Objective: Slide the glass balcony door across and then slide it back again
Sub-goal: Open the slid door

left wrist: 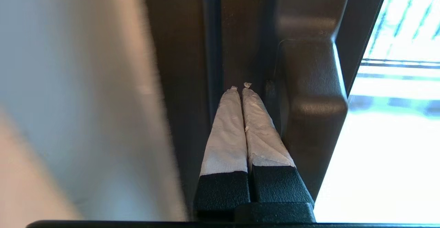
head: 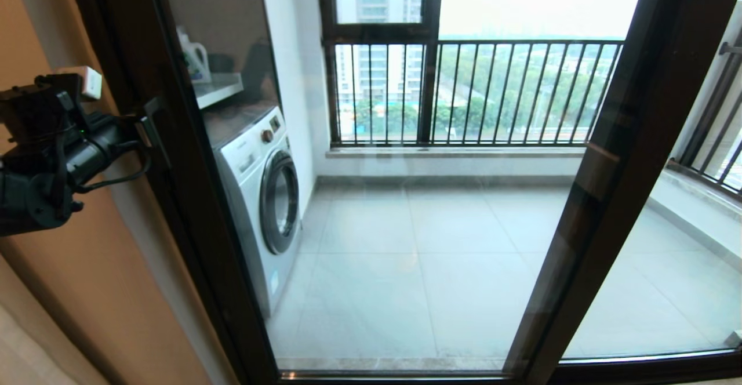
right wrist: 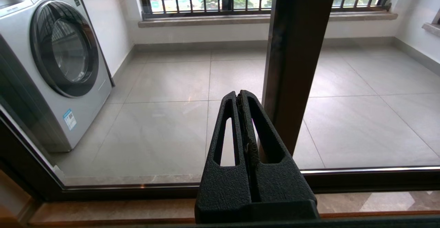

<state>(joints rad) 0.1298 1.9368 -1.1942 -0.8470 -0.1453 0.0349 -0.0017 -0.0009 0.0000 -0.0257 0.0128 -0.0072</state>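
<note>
The glass balcony door [head: 191,211] fills the head view, its dark left upright standing by the tan wall. A slim dark handle [head: 152,125] sits on that upright. My left gripper [head: 139,129] reaches in from the left at handle height. Its white-wrapped fingers [left wrist: 223,132] are shut together with nothing between them, and the gripper [left wrist: 241,88] is tucked against the frame right beside the handle [left wrist: 309,101]. My right gripper [right wrist: 239,95] is out of the head view. It hangs low and shut, empty, before a dark upright [right wrist: 295,49].
A second dark-framed pane's upright [head: 608,170] slants down the right. Behind the glass stand a white washing machine [head: 261,199], a shelf with a detergent bottle [head: 194,57] and a barred window [head: 475,92]. The tan wall [head: 87,292] hems in the left arm. The floor track [right wrist: 137,186] runs below.
</note>
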